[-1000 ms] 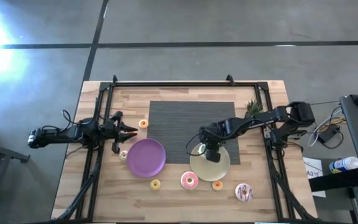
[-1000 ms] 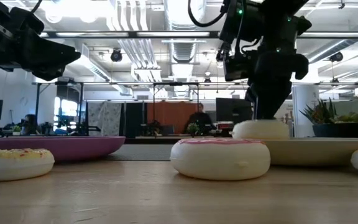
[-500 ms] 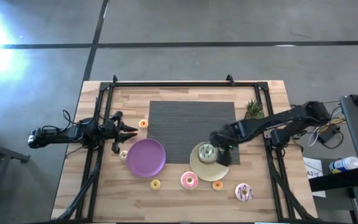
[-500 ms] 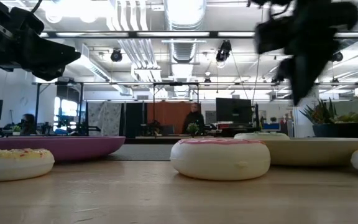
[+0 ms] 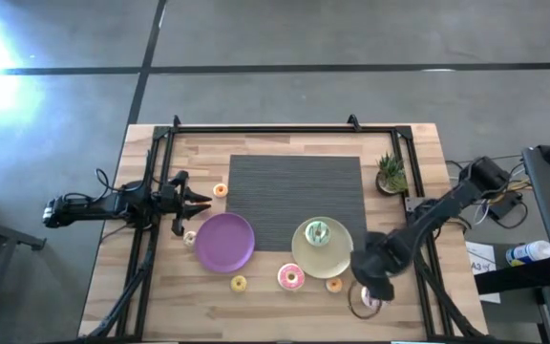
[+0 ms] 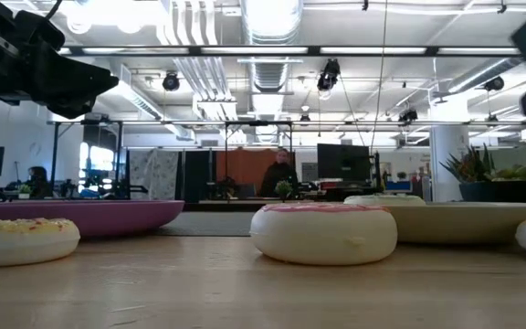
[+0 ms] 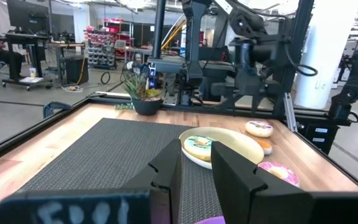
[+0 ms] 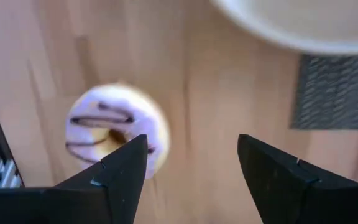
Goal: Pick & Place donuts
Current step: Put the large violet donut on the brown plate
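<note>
My right gripper [image 5: 370, 282] [image 8: 191, 155] is open and hangs above the purple-white donut [image 5: 371, 299] [image 8: 114, 134], which lies flat on the table near its right front corner. It touches nothing. The green-white donut [image 5: 318, 232] lies on the pale-yellow plate [image 5: 337, 256]. The pink donut [image 5: 291, 277], the orange one [image 5: 334, 284] and the yellow one [image 5: 239, 283] lie on the wood near the front edge. A small reddish one [image 5: 221, 190] and a pale one [image 5: 190, 237] lie by my left gripper [image 5: 197, 201], which waits open and empty at the table's left.
The purple plate [image 5: 224, 242] lies left of the pale-yellow plate. A dark mat [image 5: 294, 186] covers the table's middle. A small potted plant [image 5: 389, 174] stands at the right. A black frame [image 5: 256, 128] runs along the table's edges.
My right gripper has risen from the pale-yellow plate, leaving the green-white donut lying there. It has then gone toward the table's near right corner and now hangs over the purple-white donut.
</note>
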Robot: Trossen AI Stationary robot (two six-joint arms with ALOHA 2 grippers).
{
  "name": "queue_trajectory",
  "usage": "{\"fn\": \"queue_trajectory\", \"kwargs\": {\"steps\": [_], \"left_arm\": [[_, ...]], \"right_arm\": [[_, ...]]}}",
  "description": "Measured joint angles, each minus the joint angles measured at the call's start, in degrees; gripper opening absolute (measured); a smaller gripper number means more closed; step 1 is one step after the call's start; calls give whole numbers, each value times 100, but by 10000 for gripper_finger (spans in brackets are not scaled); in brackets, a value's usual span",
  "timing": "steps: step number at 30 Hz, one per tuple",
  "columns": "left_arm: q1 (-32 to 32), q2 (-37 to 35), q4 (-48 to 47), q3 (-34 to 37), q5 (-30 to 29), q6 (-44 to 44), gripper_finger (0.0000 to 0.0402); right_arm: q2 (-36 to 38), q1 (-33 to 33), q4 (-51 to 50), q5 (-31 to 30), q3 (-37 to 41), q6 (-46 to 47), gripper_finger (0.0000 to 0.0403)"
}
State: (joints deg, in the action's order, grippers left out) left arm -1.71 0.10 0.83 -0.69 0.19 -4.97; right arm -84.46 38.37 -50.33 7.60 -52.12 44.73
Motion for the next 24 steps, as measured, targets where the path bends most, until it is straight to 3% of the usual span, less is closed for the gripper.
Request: {"fn": "queue_trajectory", "kwargs": {"steps": [8, 24], "left_arm": [[0, 0, 0, 2, 0, 1, 62], [1, -1, 1, 0, 0, 1, 62]], "right_arm": [[-10, 619, 605, -11, 150, 663, 237], [-14, 664, 1852, 16, 1137, 1097, 208]]}}
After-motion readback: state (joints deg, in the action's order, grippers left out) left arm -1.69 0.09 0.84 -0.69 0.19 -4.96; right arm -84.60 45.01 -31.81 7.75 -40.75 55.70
